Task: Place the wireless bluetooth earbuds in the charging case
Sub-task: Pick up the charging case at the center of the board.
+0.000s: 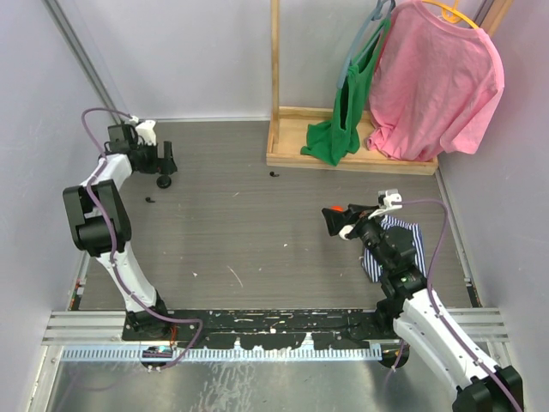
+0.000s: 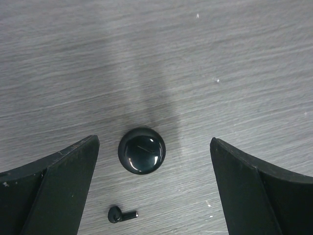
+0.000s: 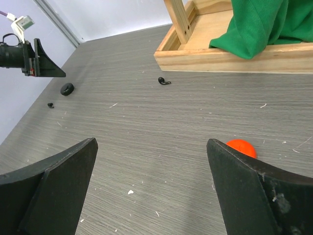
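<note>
Near the far-left corner of the worktop point(image 1: 257, 232), the left end effector point(image 1: 156, 160) was held wide open and empty above the black charging case point(image 2: 142, 150), with a black earbud point(image 2: 121, 214) lying just beside the case toward the near edge, stem aligned finger-to-finger.

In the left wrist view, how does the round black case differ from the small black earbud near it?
The black case is much larger than the black earbud. The case is a round, glossy dome, while the earbud is a small bulb with a short stem. The earbud lies outside the case, apart from it. Both are black and rest on the grey table.
</note>
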Controlling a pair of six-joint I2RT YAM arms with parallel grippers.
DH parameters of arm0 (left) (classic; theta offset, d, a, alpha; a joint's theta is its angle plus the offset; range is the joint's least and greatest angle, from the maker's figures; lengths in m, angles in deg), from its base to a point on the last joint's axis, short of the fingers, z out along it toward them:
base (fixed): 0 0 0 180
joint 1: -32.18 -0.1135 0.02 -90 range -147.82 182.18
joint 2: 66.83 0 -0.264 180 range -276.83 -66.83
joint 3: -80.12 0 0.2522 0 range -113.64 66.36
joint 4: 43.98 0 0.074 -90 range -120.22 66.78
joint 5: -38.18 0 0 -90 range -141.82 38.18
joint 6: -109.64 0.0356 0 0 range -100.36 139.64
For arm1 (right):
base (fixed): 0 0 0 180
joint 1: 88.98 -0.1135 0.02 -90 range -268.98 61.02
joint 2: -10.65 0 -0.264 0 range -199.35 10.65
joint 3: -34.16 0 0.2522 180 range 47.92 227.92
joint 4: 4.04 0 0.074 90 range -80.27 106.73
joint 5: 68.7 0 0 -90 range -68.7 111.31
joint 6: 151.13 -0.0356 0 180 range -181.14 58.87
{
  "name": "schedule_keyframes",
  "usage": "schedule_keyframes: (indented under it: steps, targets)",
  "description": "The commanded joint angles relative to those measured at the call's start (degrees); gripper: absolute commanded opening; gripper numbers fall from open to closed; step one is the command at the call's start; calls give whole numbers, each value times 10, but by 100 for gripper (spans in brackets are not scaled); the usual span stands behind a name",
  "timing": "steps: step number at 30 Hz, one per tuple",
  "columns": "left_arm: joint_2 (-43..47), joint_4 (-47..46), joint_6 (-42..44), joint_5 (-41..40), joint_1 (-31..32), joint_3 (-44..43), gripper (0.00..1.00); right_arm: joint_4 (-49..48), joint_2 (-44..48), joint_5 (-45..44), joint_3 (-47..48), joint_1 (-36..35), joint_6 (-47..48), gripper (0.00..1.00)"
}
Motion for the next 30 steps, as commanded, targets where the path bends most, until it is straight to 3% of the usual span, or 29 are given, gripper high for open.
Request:
schedule_keyframes:
  steps: [1,12,21,30]
  targets:
    - [-19,52,90,50,-16,-30,98,-40,-9,1,0,-4,5,100]
    - [-50,64,145,30,-21,-26,99,-43,-26,-2,1,-3,3,100]
    - [-75,75,167,29,-20,-40,88,-44,-37,-6,1,-3,2,100]
    - [-86,80,188,29,-19,-36,71,-44,-41,-9,2,-3,2,100]
